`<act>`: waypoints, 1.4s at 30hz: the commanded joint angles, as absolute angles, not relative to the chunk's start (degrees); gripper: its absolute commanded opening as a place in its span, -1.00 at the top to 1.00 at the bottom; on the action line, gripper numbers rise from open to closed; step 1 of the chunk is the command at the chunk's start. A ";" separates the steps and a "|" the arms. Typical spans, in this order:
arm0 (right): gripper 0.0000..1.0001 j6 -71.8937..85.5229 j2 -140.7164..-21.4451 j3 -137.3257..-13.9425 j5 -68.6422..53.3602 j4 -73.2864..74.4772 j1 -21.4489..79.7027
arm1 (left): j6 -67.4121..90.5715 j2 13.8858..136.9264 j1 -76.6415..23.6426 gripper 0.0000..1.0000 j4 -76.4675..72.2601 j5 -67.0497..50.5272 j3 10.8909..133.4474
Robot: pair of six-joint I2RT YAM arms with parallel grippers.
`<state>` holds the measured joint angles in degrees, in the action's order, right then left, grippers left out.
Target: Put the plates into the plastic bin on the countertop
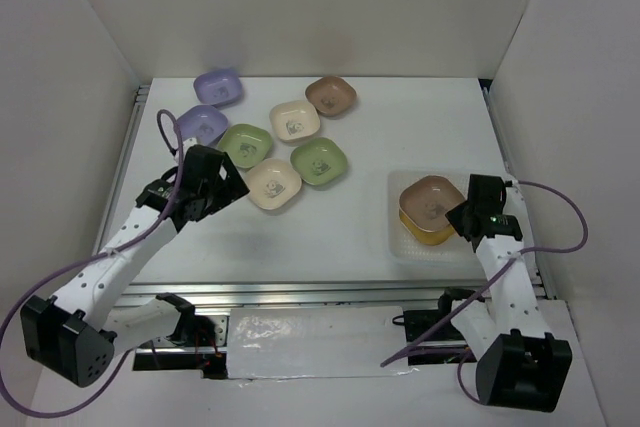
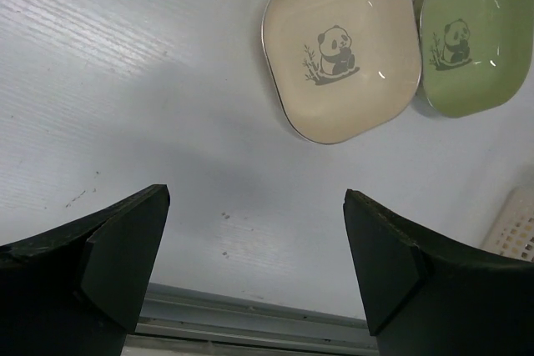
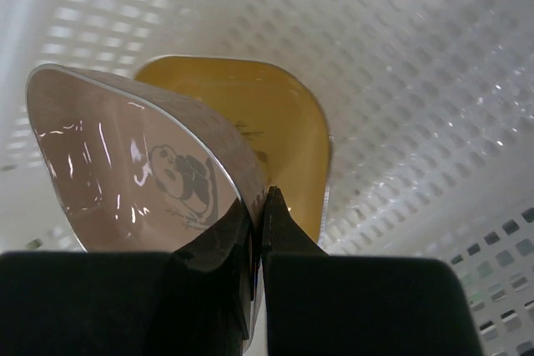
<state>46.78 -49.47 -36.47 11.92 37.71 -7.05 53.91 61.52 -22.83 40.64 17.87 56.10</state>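
My right gripper (image 1: 463, 217) is shut on the rim of a brown plate (image 1: 430, 198) and holds it tilted over a yellow plate (image 1: 425, 234) that lies in the plastic bin (image 1: 395, 217). In the right wrist view the brown plate (image 3: 125, 164) is pinched between my fingers, with the yellow plate (image 3: 267, 122) behind it. My left gripper (image 1: 228, 187) is open and empty just left of a cream plate (image 1: 273, 185), which also shows in the left wrist view (image 2: 342, 47). Several other plates lie on the countertop (image 1: 330, 237): two purple, two green, a cream and a brown one.
Metal rails run along the countertop's left edge (image 1: 130, 147) and near edge (image 1: 300, 292). White walls enclose the back and sides. A green plate (image 2: 471, 35) lies right of the cream one in the left wrist view, and the bin's corner (image 2: 513, 227) shows at far right.
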 commanded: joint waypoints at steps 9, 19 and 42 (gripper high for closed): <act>-1.00 45.26 -44.57 -36.99 6.94 36.37 -9.76 | 51.68 68.37 -21.62 -0.99 32.09 16.09 54.58; -1.00 43.69 -36.65 -49.30 5.46 41.58 -2.48 | 56.95 83.74 -20.40 -0.99 21.73 15.56 53.17; -1.00 39.38 -56.13 -58.60 5.25 29.09 35.39 | 61.28 73.14 -42.07 1.00 32.86 27.60 52.02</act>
<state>42.30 -47.72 -53.54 3.33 35.86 27.22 63.13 79.11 -36.36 27.29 22.57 49.32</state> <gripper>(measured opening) 0.997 0.042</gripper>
